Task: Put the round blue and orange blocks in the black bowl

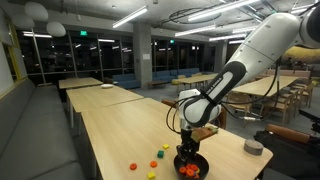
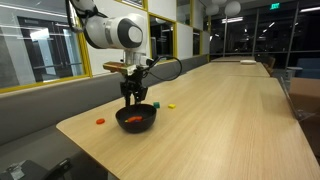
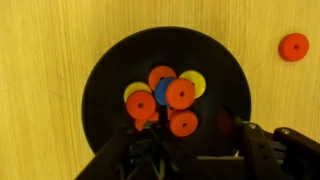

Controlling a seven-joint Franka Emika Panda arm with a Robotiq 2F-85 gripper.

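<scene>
Hovering just above the black bowl (image 3: 104,72), the end effector (image 2: 134,101) points straight down from a bent arm, its fingers apart and empty. The blue block (image 3: 161,93) lies in the bowl among orange blocks (image 3: 181,93) and yellow blocks (image 3: 192,80). Several stray blocks sit outside on the table (image 3: 40,60), so the task is not nearly finished. The next move would be to lift, shift over one, descend and close.

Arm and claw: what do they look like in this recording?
The arm is glossy white, built of rounded segments with black sections at the joints. The claw is black throughout; any markings are too small to read.
</scene>
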